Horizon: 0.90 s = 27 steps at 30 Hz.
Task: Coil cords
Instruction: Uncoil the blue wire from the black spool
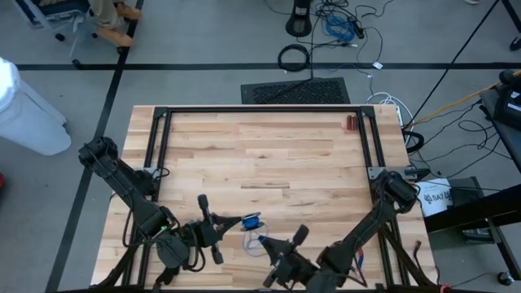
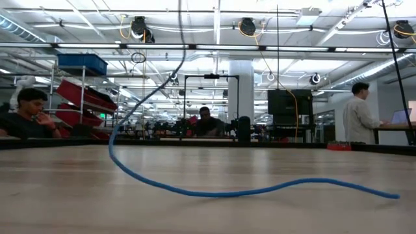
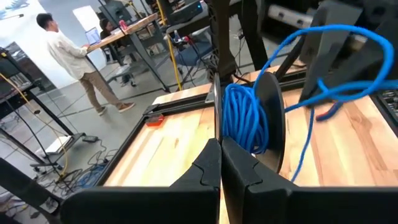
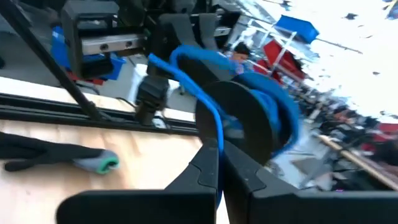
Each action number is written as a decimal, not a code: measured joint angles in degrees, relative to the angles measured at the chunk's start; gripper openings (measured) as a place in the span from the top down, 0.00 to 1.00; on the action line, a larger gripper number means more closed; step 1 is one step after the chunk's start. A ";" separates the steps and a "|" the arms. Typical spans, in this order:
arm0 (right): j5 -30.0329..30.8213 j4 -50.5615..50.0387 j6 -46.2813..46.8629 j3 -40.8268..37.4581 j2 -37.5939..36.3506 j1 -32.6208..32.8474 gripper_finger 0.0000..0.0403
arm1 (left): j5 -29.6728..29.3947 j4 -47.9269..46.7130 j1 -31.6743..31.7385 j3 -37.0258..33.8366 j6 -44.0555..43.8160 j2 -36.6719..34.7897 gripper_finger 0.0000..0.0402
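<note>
One blue cord [image 1: 251, 221] here, and it's mostly wound onto a black spool [image 3: 268, 118] held in the air between the two grippers near the front edge of the surface [image 1: 269, 155]. The loose tail runs off the spool and snakes across the wood in the low view, ending in a bare tip at the right.

Two arms, both down at the front. The left gripper [image 3: 220, 149] has its jaws pressed together, right up against the coil, and the spool's rim seems pinched at the tips. The right gripper [image 4: 219, 155] also has its jaws pressed together, with a strand of cord running down between them, just beside the spool.

One small red thing [image 1: 352, 123] lies at the far right corner, well apart from the action.

The surface is pale butcher-block wood with a black frame [image 1: 159, 138] around it. The room behind is a big open workshop: three people [image 2: 29, 117] at desks, red bins on shelving, cables on the floor.
</note>
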 joint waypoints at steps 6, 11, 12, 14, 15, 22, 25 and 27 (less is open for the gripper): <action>7.45 0.58 -7.69 0.00 0.00 1.40 1.00 | 0.04 1.29 -1.61 0.02 0.30 -1.20 1.00; 7.55 -0.19 -7.26 0.00 0.00 1.65 1.00 | 0.04 1.31 -2.89 0.04 0.41 -2.72 1.00; 7.54 -0.96 -6.66 0.00 0.00 1.59 1.00 | 0.06 1.30 -3.22 0.04 0.41 -3.09 1.00; 7.54 -3.56 -4.66 0.00 0.00 1.40 1.00 | 0.07 1.35 -3.89 0.04 0.41 -3.70 1.00; 7.53 -5.16 -3.07 0.00 0.00 1.24 1.00 | 0.07 1.37 -4.19 0.07 0.41 -3.88 1.00; 7.16 -18.45 11.02 0.00 0.00 0.43 1.00 | 0.21 1.53 -5.89 0.07 0.50 -5.24 1.00; 5.08 -24.18 17.51 0.00 0.00 0.05 1.00 | 0.26 1.42 -6.73 0.07 0.54 -5.91 1.00; 2.59 -27.98 22.07 0.00 0.00 -0.38 1.00 | 0.24 1.52 -7.29 0.07 0.56 -6.58 1.00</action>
